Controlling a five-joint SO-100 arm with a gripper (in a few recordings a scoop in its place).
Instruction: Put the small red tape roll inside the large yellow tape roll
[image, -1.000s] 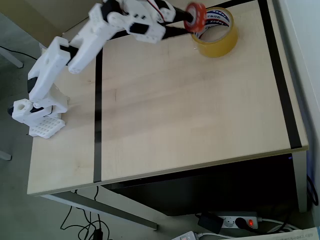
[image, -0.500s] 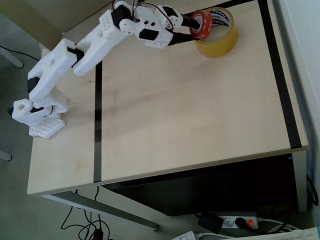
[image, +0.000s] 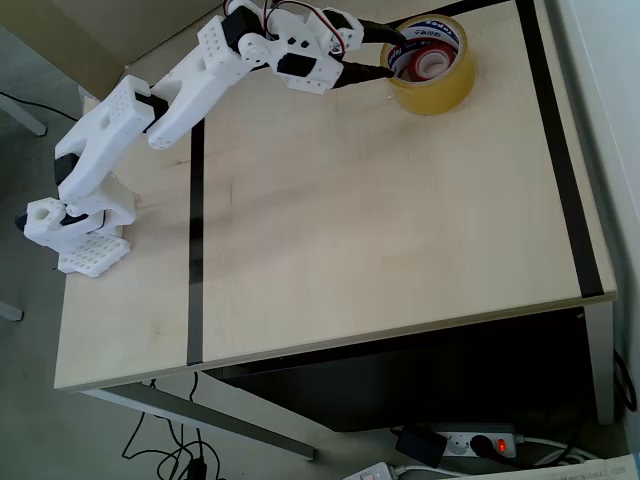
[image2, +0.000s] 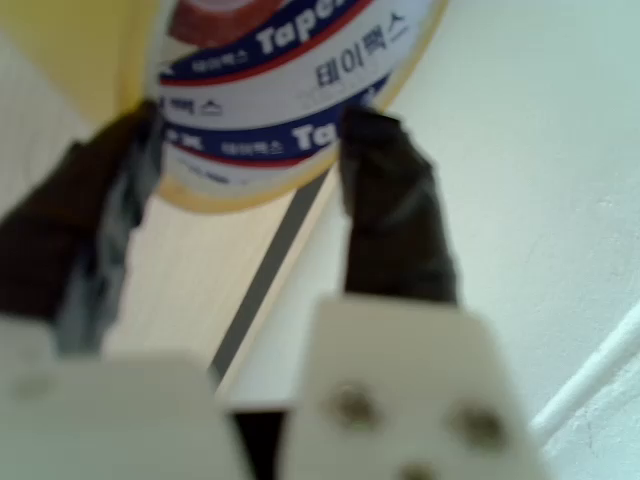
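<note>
The large yellow tape roll (image: 445, 90) stands at the table's far right in the overhead view. The small red tape roll (image: 431, 63) lies inside its hole, free of the fingers. My gripper (image: 391, 53) is open at the yellow roll's left rim, with both black fingertips reaching over that edge. In the wrist view the yellow roll's printed white core (image2: 300, 90) fills the gap of the gripper (image2: 250, 135), a strip of the red roll (image2: 215, 20) shows at the top, and the black fingers (image2: 392, 215) stand wide apart.
Black tape lines (image: 195, 230) cross the light wooden table (image: 380, 240), one down the left and one along the right side (image: 563, 150). The arm's base (image: 80, 225) sits at the left edge. The yellow roll is near the table's far edge.
The red roll, held above the yellow roll's rim a second ago, now lies inside the yellow roll. The gripper lowered to the rim and opened.
</note>
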